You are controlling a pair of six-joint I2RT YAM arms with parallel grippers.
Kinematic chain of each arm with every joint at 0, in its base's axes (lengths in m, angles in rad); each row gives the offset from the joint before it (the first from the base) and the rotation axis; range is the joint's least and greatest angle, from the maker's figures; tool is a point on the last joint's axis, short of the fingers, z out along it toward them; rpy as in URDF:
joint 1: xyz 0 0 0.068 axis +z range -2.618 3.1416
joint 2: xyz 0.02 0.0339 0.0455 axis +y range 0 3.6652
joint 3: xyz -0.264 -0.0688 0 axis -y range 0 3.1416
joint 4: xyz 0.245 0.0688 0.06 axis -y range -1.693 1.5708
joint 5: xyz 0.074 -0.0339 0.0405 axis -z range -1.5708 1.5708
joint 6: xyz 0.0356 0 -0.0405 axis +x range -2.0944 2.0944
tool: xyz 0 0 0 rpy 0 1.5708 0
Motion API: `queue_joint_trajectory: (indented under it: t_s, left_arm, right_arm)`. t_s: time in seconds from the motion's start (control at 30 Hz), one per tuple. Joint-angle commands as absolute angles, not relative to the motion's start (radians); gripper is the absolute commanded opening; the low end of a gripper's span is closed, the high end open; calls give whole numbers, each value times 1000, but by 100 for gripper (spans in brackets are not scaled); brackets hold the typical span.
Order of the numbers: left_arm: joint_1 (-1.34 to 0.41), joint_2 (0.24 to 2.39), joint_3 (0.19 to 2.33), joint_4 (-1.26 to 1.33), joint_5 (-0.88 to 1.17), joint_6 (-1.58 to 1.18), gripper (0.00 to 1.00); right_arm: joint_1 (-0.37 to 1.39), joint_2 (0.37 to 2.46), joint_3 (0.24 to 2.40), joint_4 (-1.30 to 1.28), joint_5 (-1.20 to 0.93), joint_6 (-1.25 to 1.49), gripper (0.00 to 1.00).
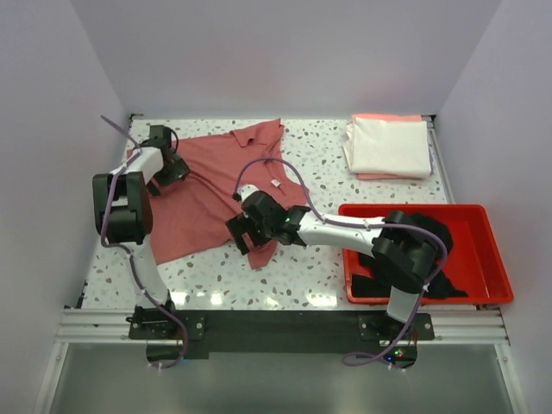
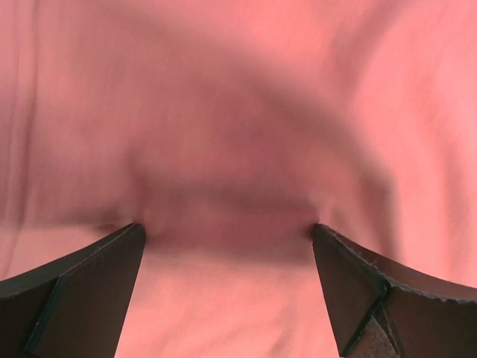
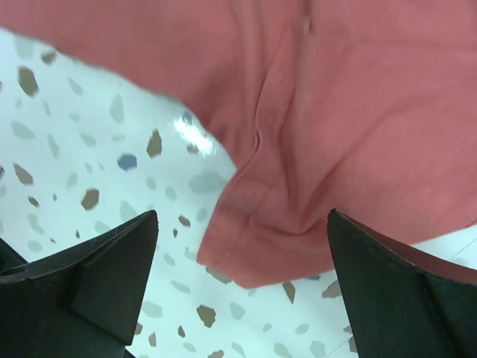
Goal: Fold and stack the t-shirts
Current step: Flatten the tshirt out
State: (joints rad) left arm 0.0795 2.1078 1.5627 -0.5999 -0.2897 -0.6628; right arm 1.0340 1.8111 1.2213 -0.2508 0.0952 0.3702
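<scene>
The dusty rose-red cloth t-shirt (image 1: 207, 198) looks light and limp; the left gripper (image 2: 227, 231) at its 10 o'clock and right gripper (image 3: 242, 216) at 5 o'clock, both spread apart, should pinch edges.

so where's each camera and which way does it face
Top external: above and behind the arms, facing down on the table; both arms show, left gripper and right gripper over the rose-red t-shirt.
Left wrist: on that wrist, facing blurred rose-red cloth up close; its open fingers at bottom.
Right wrist: on that wrist, facing a shirt corner and table; open fingers at bottom.
Shared: all three see the t-shirt; top and right wrist see the table.
</scene>
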Motion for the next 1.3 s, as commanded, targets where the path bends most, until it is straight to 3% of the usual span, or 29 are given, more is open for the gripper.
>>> queue_joint_trajectory:
  t_s: [0.0,0.13,0.27,0.57,0.67,0.7,0.77,0.8,0.97,1.0,1.27]
  left_arm:
    - [77,1866,1377,-575,-256,-672,100]
    - [77,1617,1052,-499,-268,-718,100]
    - [77,1426,859,-474,-301,-770,100]
    - [78,1453,741,-406,-222,-770,100]
    - [80,1494,756,-454,-313,-788,100]
    - [83,1503,756,-460,-321,-790,100]
    - [87,1528,747,-463,-322,-796,100]
    - [90,1532,742,-465,-321,-798,100]
    - [109,1531,726,-474,-362,-805,100]
    - [109,1529,724,-477,-364,-808,100]
    - [132,1505,704,-508,-437,-839,100]
  right_arm:
    - [1031,1818,1298,-276,144,324,99]
    - [1029,1862,1370,-319,149,250,99]
    - [1029,1933,1472,-331,228,238,97]
    - [1012,2106,1638,-396,382,271,78]
    - [1008,2095,1609,-373,388,291,64]
    - [1003,2094,1602,-367,390,298,53]
    - [999,2091,1589,-365,379,304,49]
    - [994,2094,1586,-365,377,308,39]
    - [974,2085,1562,-361,342,318,12]
    - [970,2074,1556,-348,330,318,0]
    - [965,1945,1406,-292,293,339,0]
